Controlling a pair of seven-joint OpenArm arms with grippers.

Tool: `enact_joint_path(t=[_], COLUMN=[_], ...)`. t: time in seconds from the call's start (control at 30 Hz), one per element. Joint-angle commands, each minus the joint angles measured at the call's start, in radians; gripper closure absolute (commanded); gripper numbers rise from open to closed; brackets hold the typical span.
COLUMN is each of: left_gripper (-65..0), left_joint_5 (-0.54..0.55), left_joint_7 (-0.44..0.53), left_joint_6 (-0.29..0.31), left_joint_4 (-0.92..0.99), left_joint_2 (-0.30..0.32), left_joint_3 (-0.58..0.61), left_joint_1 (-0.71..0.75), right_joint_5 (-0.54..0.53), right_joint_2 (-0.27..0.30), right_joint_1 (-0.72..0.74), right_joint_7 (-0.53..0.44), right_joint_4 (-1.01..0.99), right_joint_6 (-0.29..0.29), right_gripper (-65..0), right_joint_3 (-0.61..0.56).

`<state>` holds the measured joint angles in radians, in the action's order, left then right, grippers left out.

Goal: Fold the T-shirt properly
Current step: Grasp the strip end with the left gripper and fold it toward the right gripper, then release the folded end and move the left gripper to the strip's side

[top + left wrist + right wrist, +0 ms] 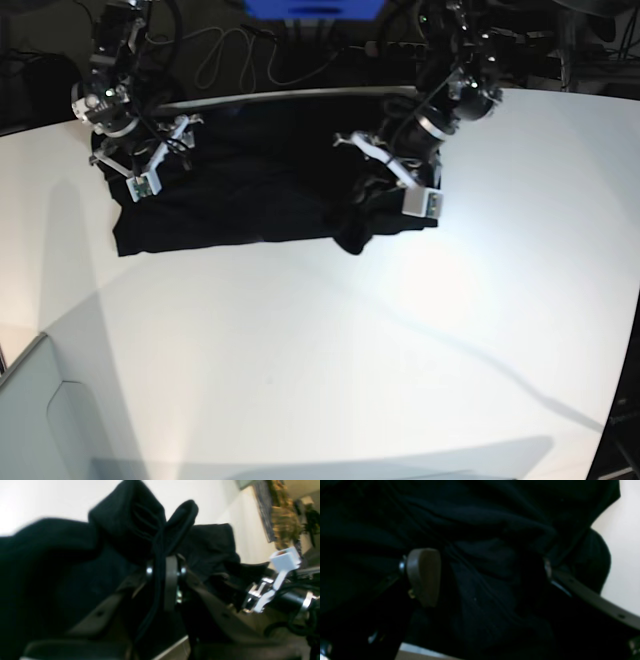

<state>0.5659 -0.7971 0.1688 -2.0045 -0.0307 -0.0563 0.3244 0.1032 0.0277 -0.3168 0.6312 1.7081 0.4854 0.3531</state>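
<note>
The black T-shirt [250, 190] lies spread and rumpled at the back of the white table [350, 350], plain side showing; no print is visible. My left gripper [372, 195] is at the shirt's right end. In the left wrist view it [162, 572] is shut on a bunched fold of the shirt [130, 522], which sticks up above the fingers. My right gripper [130, 170] is at the shirt's left end. In the right wrist view it [485, 572] is open, its fingers [423, 576] wide apart with black cloth [482, 517] filling the space between them.
Cables [230, 50] and a blue object [315, 8] lie behind the table's back edge. The table's left front corner drops off near a grey edge [20, 350]. The right arm's white wrist mount [285, 560] shows in the left wrist view.
</note>
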Motion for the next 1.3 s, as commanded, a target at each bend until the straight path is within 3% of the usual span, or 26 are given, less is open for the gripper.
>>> enact_joint_path(t=[0.0,0.1,0.27,0.53,0.77,1.03,1.27], left_gripper=[0.0,0.0,0.0,0.0,0.0,-30.8,-31.7], left_joint_5=[0.019,0.019,0.019,0.019,0.019,0.029,0.024], left_joint_7=[0.023,0.023,0.023,0.023,0.017,0.02,0.023], left_joint_6=[0.005,-0.001,-0.116,-0.122,-0.124,-0.124,-0.124], left_joint_4=[-0.011,0.031,0.1,0.153,0.176,0.109,-0.037], left_joint_2=[-0.002,-0.004,0.002,0.002,-0.004,0.004,0.064], left_joint_3=[0.011,0.046,0.106,0.221,0.235,0.235,0.2], left_joint_1=[-0.015,-0.041,-0.067,-0.121,-0.143,-0.133,-0.041], right_joint_5=[0.002,0.002,0.002,0.002,0.002,0.002,-0.001], right_joint_2=[0.002,0.002,0.002,0.002,0.002,0.002,0.001], right_joint_1=[-0.003,-0.003,-0.003,-0.003,-0.003,-0.003,-0.003], right_joint_7=[0.019,0.019,0.019,0.019,0.019,0.019,0.019], right_joint_4=[0.007,0.007,0.007,0.007,0.007,0.007,0.008], right_joint_6=[0.006,0.006,0.006,0.006,0.006,0.006,0.006], right_gripper=[-48.3,-48.3,-48.3,-48.3,-48.3,-48.3,-48.3], right_joint_3=[-0.001,-0.001,-0.001,-0.001,-0.001,-0.001,-0.001])
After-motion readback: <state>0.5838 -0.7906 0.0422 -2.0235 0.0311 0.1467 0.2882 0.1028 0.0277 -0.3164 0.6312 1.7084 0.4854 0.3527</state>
